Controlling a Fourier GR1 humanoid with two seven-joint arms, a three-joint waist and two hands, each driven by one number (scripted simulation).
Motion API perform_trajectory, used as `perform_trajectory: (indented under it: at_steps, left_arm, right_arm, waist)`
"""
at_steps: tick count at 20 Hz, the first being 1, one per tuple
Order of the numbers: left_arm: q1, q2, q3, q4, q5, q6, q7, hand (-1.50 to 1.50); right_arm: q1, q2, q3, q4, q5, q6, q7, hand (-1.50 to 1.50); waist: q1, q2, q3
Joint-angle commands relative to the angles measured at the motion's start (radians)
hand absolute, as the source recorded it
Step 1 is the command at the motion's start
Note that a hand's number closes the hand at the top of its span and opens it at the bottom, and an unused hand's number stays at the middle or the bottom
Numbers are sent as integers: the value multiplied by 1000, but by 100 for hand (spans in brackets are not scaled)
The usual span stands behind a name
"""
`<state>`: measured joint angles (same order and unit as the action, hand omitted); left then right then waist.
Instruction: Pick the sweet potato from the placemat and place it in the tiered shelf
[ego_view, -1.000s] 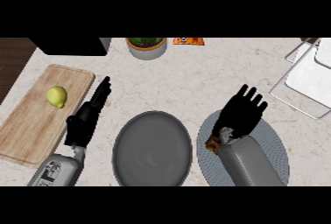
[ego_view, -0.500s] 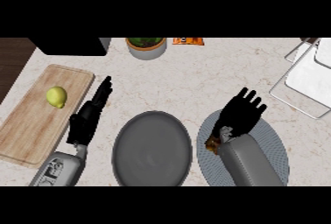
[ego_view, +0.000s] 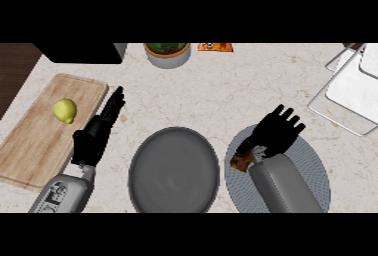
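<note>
Two robot hands show over the pale speckled surface (ego_view: 214, 95), and neither holds anything. The right robot hand (ego_view: 276, 132) hovers over the round grey placemat (ego_view: 314, 167) with its fingers spread and straight, its forearm covering much of the mat. The sweet potato (ego_view: 241, 161) shows only as a small orange-brown patch at the mat's left edge, just beside the right wrist and mostly hidden by it; whether the hand touches it cannot be told. The left robot hand (ego_view: 96, 135) rests with straight fingers together, beside the wooden cutting board (ego_view: 44, 145) that carries a lemon (ego_view: 65, 110). A dark grey plate (ego_view: 175, 171) lies between the arms. The white tiered shelf (ego_view: 354, 90) stands well apart at the upper right. By my judgement the grasp is not yet made, so pickup, carry and placement all remain.
</note>
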<state>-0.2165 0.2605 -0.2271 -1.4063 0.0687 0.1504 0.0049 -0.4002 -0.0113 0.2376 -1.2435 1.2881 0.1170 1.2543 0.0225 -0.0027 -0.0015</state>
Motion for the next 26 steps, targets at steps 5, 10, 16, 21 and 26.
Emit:
perform_trajectory:
  at_steps: [5,10,16,21,26]
  left_arm:
    - [-2,-9,19,60,-6,-12,-50,0]
    - [-33,23,46,30,11,-35,21,0]
    - [-11,-34,14,17,-23,3,-3,0]
    - [-30,-40,24,53,-27,-3,-9,0]
    - [-1,-41,12,3,-38,0,12,0]
  right_arm:
    - [1,11,13,49,11,1,233,-150]
    - [37,11,13,37,9,-14,233,-150]
    - [34,11,36,83,-16,-73,233,-150]
    - [62,11,52,128,-30,-123,233,-150]
    - [79,11,71,84,-75,6,233,150]
  waist:
    - [-9,5,0]
    - [-10,2,1]
    - [-5,4,1]
    - [-8,7,1]
    - [-7,0,1]
